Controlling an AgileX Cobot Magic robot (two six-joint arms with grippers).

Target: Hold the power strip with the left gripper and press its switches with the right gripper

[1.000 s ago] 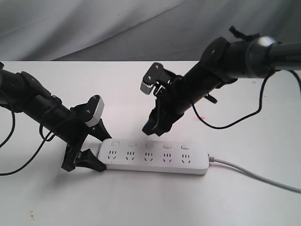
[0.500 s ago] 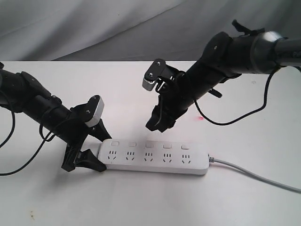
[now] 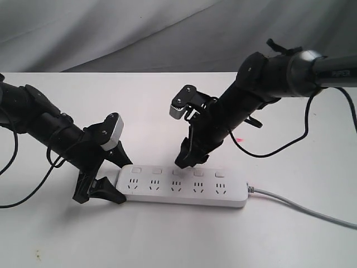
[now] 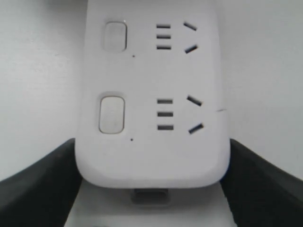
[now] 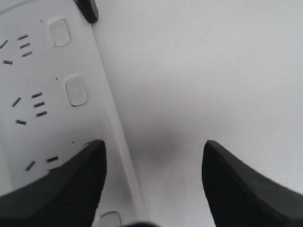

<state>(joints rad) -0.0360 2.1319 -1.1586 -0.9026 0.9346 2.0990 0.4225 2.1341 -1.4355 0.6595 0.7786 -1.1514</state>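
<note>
Nearest the exterior camera, a long flat white plastic power strip (image 3: 184, 187) lies flat on the white table (image 3: 167, 240), sockets facing up, running across the view slightly left of centre. Its thin grey cord (image 3: 301, 206) trails off the right end toward the table's edge. At the strip's left end the left gripper (image 3: 120, 180), two black wedge-shaped jaws on a black jointed arm with a white wrist block, is spread wide and holds the strip: the left wrist view shows one jaw pressed against each long side of the rounded end. Along the strip's far edge runs its row of five small white rounded-square switches (image 3: 177, 171). The right gripper (image 3: 187, 160), narrow dark fingers on a glossy black arm, hangs tilted just above the middle of that row. Its fingers are parted, one over the strip and one over bare table, and whether they touch a switch cannot be told. Behind the table hangs a rumpled grey cloth (image 3: 139, 33).
</note>
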